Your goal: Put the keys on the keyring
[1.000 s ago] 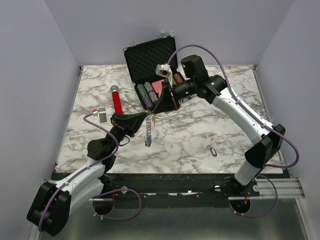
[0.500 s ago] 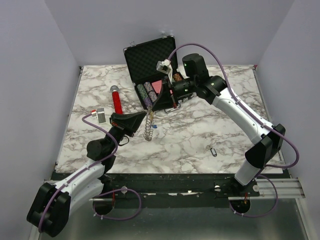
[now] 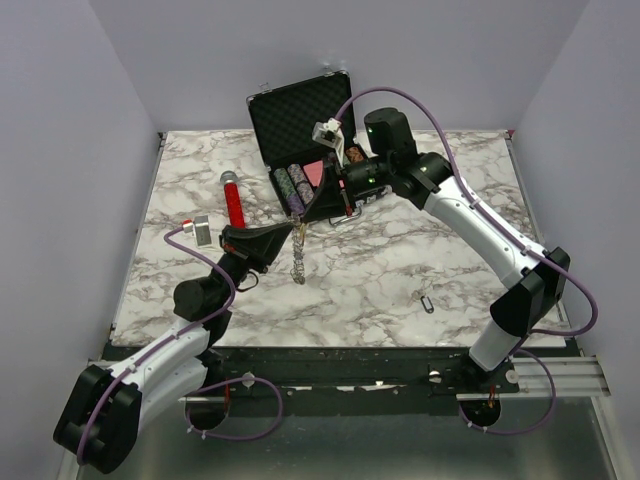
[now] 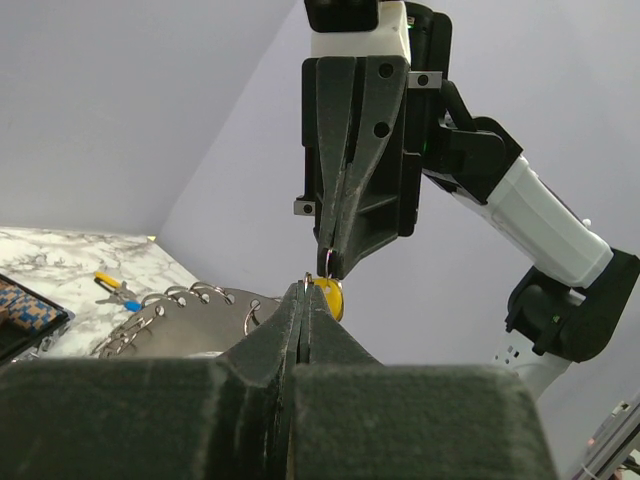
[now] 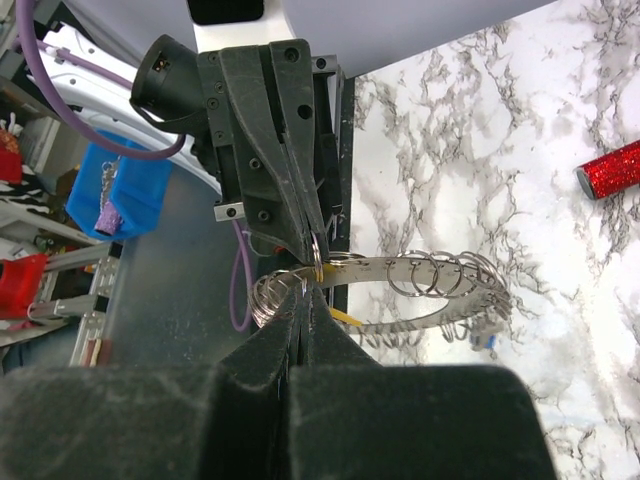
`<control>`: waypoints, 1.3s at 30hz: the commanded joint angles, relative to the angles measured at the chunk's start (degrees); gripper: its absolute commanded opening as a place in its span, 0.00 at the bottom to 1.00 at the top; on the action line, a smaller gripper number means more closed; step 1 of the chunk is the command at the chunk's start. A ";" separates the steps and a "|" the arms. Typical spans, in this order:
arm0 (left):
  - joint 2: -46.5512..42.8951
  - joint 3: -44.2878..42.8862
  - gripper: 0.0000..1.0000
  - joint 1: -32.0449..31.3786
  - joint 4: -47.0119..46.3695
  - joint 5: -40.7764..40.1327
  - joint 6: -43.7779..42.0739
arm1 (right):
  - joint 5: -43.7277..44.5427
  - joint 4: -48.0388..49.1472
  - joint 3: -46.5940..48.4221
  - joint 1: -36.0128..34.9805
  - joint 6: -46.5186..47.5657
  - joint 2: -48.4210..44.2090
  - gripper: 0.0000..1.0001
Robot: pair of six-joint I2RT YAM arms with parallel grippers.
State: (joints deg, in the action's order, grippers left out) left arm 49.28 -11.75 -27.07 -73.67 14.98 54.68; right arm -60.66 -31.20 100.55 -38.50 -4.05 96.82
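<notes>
The keyring (image 3: 298, 256), a silver band fringed with small rings, hangs edge-on between my two grippers above the marble table. It also shows in the right wrist view (image 5: 440, 290) and the left wrist view (image 4: 190, 308). My left gripper (image 3: 287, 240) is shut on a thin ring at the keyring's edge (image 4: 305, 283). My right gripper (image 3: 304, 217) is shut tip to tip against it, pinching a small ring with a yellow tag (image 4: 329, 298) below it. A blue tag (image 5: 487, 342) shows under the band. A small dark-tagged key (image 3: 427, 302) lies on the table at the right.
An open black foam case (image 3: 300, 120) with poker chips stands at the back. A red glitter tube (image 3: 232, 198) lies at the left. Small yellow and blue pieces (image 4: 118, 290) lie on the marble in the left wrist view.
The keyring has swung a little. My right gripper has shifted slightly up and left, closer to the left gripper's tips.
</notes>
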 commanded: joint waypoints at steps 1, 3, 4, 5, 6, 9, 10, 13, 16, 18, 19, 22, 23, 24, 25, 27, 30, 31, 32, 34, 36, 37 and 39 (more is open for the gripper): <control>-0.06 -1.00 0.00 0.09 -17.39 -1.18 1.05 | 1.42 1.14 -1.32 -0.34 -0.69 -0.84 0.00; -0.06 -1.08 0.00 0.09 -17.47 -1.10 1.05 | 1.51 1.23 -1.41 -0.43 -0.78 -0.75 0.00; 0.03 -1.08 0.00 0.00 -17.47 -1.10 1.13 | 1.51 1.23 -1.41 -0.43 -0.78 -0.75 0.00; -0.06 -1.08 0.00 0.00 -17.39 -1.10 1.05 | 1.60 1.23 -1.41 -0.52 -0.78 -0.75 0.00; -0.06 -1.17 0.00 0.09 -17.39 -1.10 1.05 | 1.69 1.23 -1.33 -0.61 -0.87 -0.66 0.00; -0.06 -1.08 0.00 0.00 -17.47 -1.10 1.05 | 1.60 1.40 -1.50 -0.61 -1.04 -0.58 0.00; -0.06 -1.08 0.00 0.09 -17.47 -1.01 1.05 | 1.60 1.32 -1.41 -0.78 -1.04 -0.58 0.00; 0.03 -1.08 0.00 0.00 -17.39 -1.01 1.05 | 1.69 1.58 -1.50 -0.96 -1.13 -0.49 0.00; -0.14 -1.08 0.00 0.00 -17.47 -1.01 1.05 | 1.78 1.49 -1.68 -1.14 -1.22 -0.40 0.00; -0.15 -1.08 0.00 0.00 -17.39 -1.01 1.05 | 1.69 1.58 -1.68 -1.22 -1.22 -0.40 0.00; -0.06 -1.08 0.00 0.00 -17.39 -1.01 1.13 | 1.69 1.76 -1.59 -1.23 -1.22 -0.40 0.01; -0.14 -1.08 0.00 0.00 -17.39 -1.01 1.14 | 1.95 1.76 -1.59 -1.31 -1.22 -0.14 0.00; -0.06 -1.17 0.00 -0.09 -17.47 -1.01 1.22 | 2.04 1.76 -1.76 -1.31 -1.22 -0.14 0.00; -0.06 -1.17 0.00 0.00 -17.47 -1.01 1.22 | 2.21 1.76 -1.68 -1.31 -1.22 -0.22 0.00; -0.06 -1.17 0.00 0.09 -17.39 -1.01 1.22 | 2.30 1.76 -1.76 -1.31 -1.31 -0.22 0.00; -0.06 -1.17 0.00 0.00 -17.47 -0.92 1.40 | 2.30 1.76 -1.68 -1.23 -1.31 -0.13 0.00; -0.14 -1.08 0.00 0.00 -17.39 -0.92 1.40 | 2.83 1.76 -1.59 -1.23 -1.31 -0.05 0.00; -0.23 -1.08 0.00 0.09 -17.39 -1.01 1.40 | 2.92 1.76 -1.59 -1.31 -1.31 -0.13 0.00; -0.23 -1.08 0.00 0.00 -17.39 -1.01 1.40 | 3.09 1.76 -1.59 -1.31 -1.31 -0.05 0.00; -0.23 -1.00 0.00 -0.09 -17.47 -1.01 1.40 | 3.10 1.76 -1.68 -1.31 -1.31 -0.22 0.00; -0.32 -0.91 0.00 0.00 -17.47 -1.01 1.40 | 3.27 1.67 -1.59 -1.31 -1.31 -0.14 0.00; -0.32 -0.91 0.00 0.00 -17.39 -0.92 1.40 | 3.27 1.58 -1.50 -1.31 -1.31 -0.14 0.00; -0.41 -0.91 0.00 0.00 -17.47 -1.01 1.40 | 3.53 1.67 -1.50 -1.31 -1.31 -0.14 0.00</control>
State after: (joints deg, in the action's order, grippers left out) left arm 49.41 -11.75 -27.07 -73.67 14.98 55.37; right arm -58.63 -30.87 99.31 -39.38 -4.56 96.84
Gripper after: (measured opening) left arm 0.007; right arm 0.005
